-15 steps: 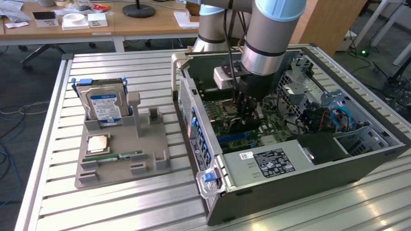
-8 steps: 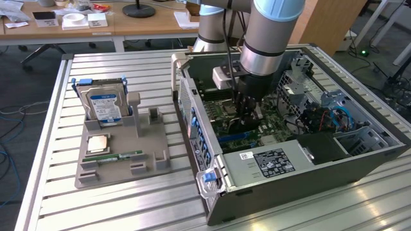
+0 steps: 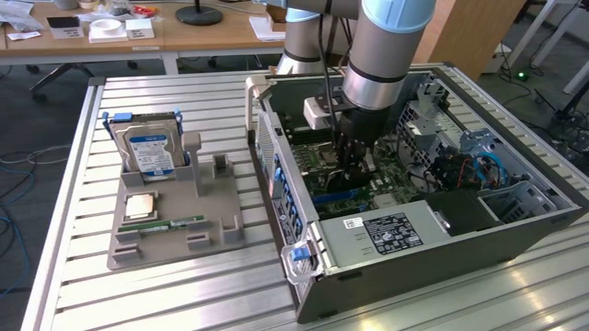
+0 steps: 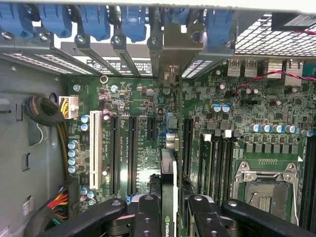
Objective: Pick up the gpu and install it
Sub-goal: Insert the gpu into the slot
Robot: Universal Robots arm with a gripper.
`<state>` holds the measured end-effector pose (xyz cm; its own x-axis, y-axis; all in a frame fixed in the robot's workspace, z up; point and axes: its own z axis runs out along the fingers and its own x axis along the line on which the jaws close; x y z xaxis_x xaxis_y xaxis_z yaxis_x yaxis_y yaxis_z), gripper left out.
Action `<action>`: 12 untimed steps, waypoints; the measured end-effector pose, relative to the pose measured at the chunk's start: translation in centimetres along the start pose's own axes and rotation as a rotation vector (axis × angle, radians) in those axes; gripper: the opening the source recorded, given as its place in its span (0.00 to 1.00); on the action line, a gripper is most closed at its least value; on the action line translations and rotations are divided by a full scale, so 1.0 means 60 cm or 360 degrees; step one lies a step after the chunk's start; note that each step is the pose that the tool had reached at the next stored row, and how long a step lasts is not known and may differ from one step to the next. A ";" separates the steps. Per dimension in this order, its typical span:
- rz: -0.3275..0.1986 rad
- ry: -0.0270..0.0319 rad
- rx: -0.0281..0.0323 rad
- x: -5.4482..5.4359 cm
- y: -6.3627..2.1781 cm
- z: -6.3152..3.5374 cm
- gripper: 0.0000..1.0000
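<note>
The gpu (image 4: 169, 187) shows edge-on in the wrist view, a thin dark card standing upright over the motherboard (image 4: 133, 98) among the long black expansion slots. Its silvery bracket (image 4: 175, 49) reaches up to the case's rear slot openings. My gripper (image 4: 170, 217) is shut on the card, with one black finger (image 4: 147, 217) on each side. In the exterior view my gripper (image 3: 352, 162) is low inside the open computer case (image 3: 414, 234), and the dark gpu (image 3: 343, 183) hangs just under it, close to the board. Whether the card's edge sits in a slot is hidden.
Blue slot latches (image 4: 94, 19) line the case's rear wall. A cable bundle (image 4: 47, 116) and the power supply (image 3: 387, 231) crowd the case. On the exterior view's left, a grey holder (image 3: 175, 221) carries a hard drive (image 3: 150, 152), a CPU (image 3: 140, 205) and a memory stick (image 3: 161, 224).
</note>
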<state>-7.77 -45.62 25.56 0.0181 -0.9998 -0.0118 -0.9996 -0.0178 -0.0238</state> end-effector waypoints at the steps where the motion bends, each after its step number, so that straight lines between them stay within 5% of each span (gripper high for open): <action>1: 0.0000 0.00000 0.00007 0.000 0.000 0.000 0.26; 12: 0.0000 -0.00003 0.00134 0.000 0.004 0.003 0.26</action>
<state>-8.03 -45.61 25.35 0.0183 -0.9998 -0.0120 -0.9993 -0.0179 -0.0322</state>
